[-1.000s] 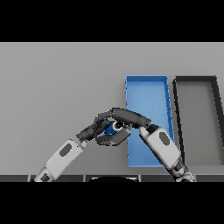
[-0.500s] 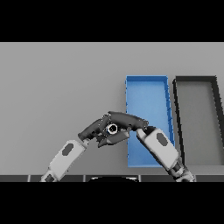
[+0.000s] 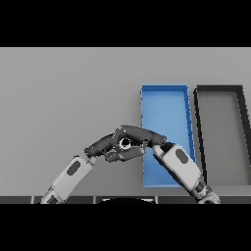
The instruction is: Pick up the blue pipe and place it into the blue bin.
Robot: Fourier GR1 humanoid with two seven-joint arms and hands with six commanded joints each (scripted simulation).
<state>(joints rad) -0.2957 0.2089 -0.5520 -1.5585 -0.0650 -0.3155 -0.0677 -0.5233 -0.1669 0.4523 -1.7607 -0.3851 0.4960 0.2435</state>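
Blue pipe (image 3: 125, 143) between hands, beside blue bin (image 3: 164, 98).

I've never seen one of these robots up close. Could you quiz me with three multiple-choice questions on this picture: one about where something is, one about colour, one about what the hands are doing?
1. Where are the two hands?
A. Just left of the blue bin
B. Inside the dark bin
C. At the table's far edge

2. What colour is the bin at far right?
A. Red
B. Dark grey
C. Yellow

3. What lies in the blue bin?
A. The pipe
B. A cup
C. Nothing

Answers:
1 A: left hand and right hand meet beside the blue bin.
2 B: the dark bin.
3 C: only its bare floor shows.
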